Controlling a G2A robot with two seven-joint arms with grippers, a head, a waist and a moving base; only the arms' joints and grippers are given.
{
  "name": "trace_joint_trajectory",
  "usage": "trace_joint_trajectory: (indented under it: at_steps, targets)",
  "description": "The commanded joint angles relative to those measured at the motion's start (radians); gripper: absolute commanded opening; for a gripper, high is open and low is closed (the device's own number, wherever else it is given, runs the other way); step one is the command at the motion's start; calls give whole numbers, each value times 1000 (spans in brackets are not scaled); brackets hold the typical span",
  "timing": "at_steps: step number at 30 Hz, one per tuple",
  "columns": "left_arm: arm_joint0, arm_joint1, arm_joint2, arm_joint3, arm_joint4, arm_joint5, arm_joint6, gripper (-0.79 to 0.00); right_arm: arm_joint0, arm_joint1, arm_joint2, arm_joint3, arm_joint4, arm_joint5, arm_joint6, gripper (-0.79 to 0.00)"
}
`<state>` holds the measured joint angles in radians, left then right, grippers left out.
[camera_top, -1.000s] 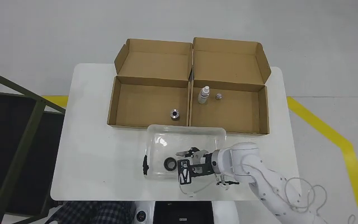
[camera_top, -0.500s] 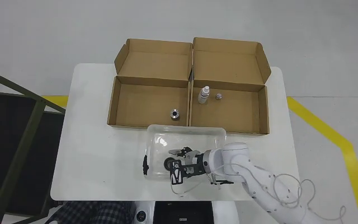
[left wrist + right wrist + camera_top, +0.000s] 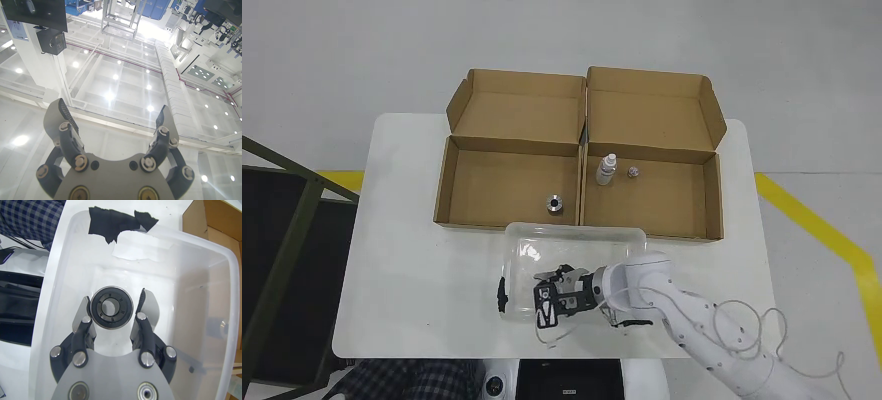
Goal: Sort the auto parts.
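Observation:
A black ring-shaped bearing (image 3: 111, 307) lies flat on the floor of a clear plastic bin (image 3: 577, 230). My right gripper (image 3: 115, 299) is down inside the bin, open, with the bearing between its fingers. One finger (image 3: 83, 309) touches the bearing's rim; a small gap remains at the other. In the top view the right gripper (image 3: 545, 300) sits at the bin's left end. My left gripper (image 3: 112, 108) is open with nothing in it and points up at the ceiling.
Two open cardboard boxes stand behind the bin. The left box (image 3: 492, 190) holds a small metal part (image 3: 555, 204). The right box (image 3: 672, 200) holds a white bottle-shaped part (image 3: 606, 169) and a small metal part (image 3: 634, 171). Black tape (image 3: 113, 224) marks the bin's end wall.
My right gripper has slid left along the bin and now straddles the bearing. The boxes and their parts have not moved.

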<state>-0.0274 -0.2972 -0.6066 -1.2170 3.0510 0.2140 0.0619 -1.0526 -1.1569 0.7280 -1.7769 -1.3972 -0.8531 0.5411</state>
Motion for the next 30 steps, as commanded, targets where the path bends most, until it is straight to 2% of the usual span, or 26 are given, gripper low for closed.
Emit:
trace_joint_trajectory:
  at_steps: [1, 5, 7, 19, 30]
  targets:
    - [0, 0, 0, 0, 0, 0, 0, 0, 6, -2, -5, 8, 5, -4, -1, -443]
    - [0, 0, 0, 0, 0, 0, 0, 0, 11, -3, -7, 14, 18, -15, -7, -622]
    - [0, 0, 0, 0, 0, 0, 0, 0, 11, -2, -2, 12, 26, -22, -9, -785]
    - [0, 0, 0, 0, 0, 0, 0, 0, -4, 14, 52, -52, 74, -48, -12, -785]
    - [0, 0, 0, 0, 0, 0, 0, 0, -46, 43, 169, -138, 160, -57, -9, -785]
